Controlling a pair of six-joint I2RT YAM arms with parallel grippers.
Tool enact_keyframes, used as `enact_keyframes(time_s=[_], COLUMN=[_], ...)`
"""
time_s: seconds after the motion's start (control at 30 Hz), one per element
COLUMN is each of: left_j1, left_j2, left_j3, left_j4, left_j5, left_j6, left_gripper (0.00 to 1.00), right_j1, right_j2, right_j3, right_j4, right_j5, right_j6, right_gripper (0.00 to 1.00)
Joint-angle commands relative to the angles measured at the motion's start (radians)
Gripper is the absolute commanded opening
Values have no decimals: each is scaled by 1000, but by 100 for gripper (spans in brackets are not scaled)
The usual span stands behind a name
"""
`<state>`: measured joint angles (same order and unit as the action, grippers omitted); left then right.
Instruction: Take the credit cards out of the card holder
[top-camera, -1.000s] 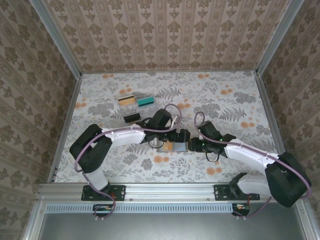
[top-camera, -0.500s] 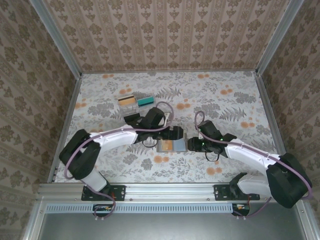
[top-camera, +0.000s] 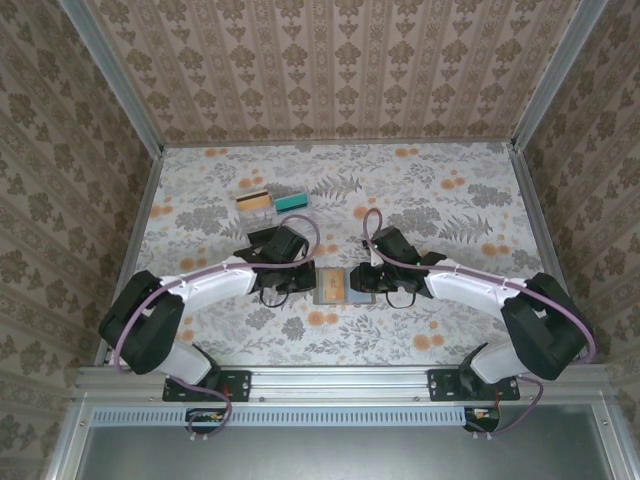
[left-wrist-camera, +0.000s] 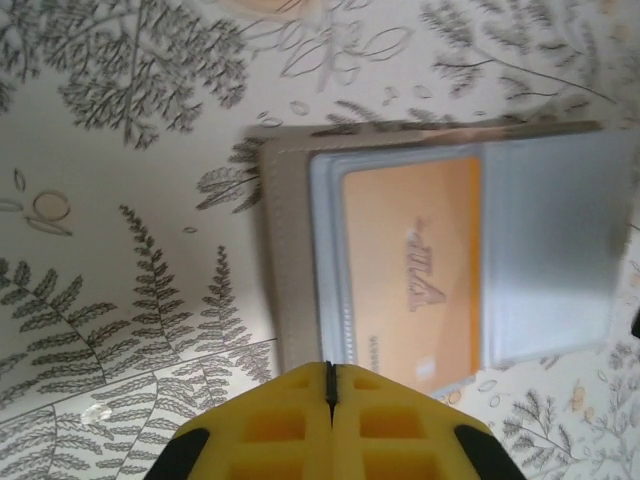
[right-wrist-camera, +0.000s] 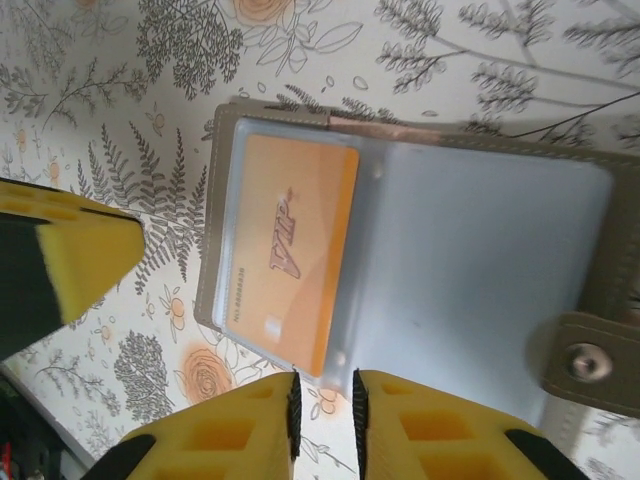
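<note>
The card holder (top-camera: 322, 284) lies open on the floral tablecloth near the front middle, its bluish-grey inside up. An orange VIP card (left-wrist-camera: 410, 285) sits in its clear sleeve (right-wrist-camera: 290, 265). My left gripper (left-wrist-camera: 330, 372) is shut with nothing between its fingers, its tip at the holder's (left-wrist-camera: 290, 270) near edge by the card's corner; from above the left gripper (top-camera: 303, 280) is beside the holder's left end. My right gripper (right-wrist-camera: 323, 395) stands open by a narrow gap at the sleeve's lower edge, just below the card's corner, and over the holder's right half (top-camera: 362, 282). The snap tab (right-wrist-camera: 590, 362) sticks out to the right.
A clear plastic tray (top-camera: 262, 222) at the back left holds an orange card (top-camera: 255, 199) and a teal card (top-camera: 292, 202). Metal rails and patterned walls (top-camera: 330, 70) enclose the table. The left gripper's yellow finger (right-wrist-camera: 75, 255) stands just left of the holder.
The left gripper has shut and drawn back to the holder's left end. The right gripper has slid left onto the holder and narrowed. The holder has stayed in place.
</note>
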<state>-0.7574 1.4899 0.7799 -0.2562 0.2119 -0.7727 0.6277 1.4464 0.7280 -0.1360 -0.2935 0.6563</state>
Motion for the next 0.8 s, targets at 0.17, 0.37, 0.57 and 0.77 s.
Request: enact_keyframes(time_s=[0.17,0.37,0.57,0.77], left_j1=[-20,-33,-40,-42], left_j2=[100,130,145,152], left_j3=[11,26,36,40], left_j4=[6,5,-6,-12], left_j5=[17,20,21,23], left_j6=[-7,-5,0,3], left_gripper=[0,0,0,0], right_j1=[4,5,4,4], right_j2=[93,135,165,192], right_j3=[38,51,63,63], right_j4=[59,71,69,52], right_j5=[-69,-83,-81,-59], right_j6=[60,67,71,72], right_gripper=[16,18,22,22])
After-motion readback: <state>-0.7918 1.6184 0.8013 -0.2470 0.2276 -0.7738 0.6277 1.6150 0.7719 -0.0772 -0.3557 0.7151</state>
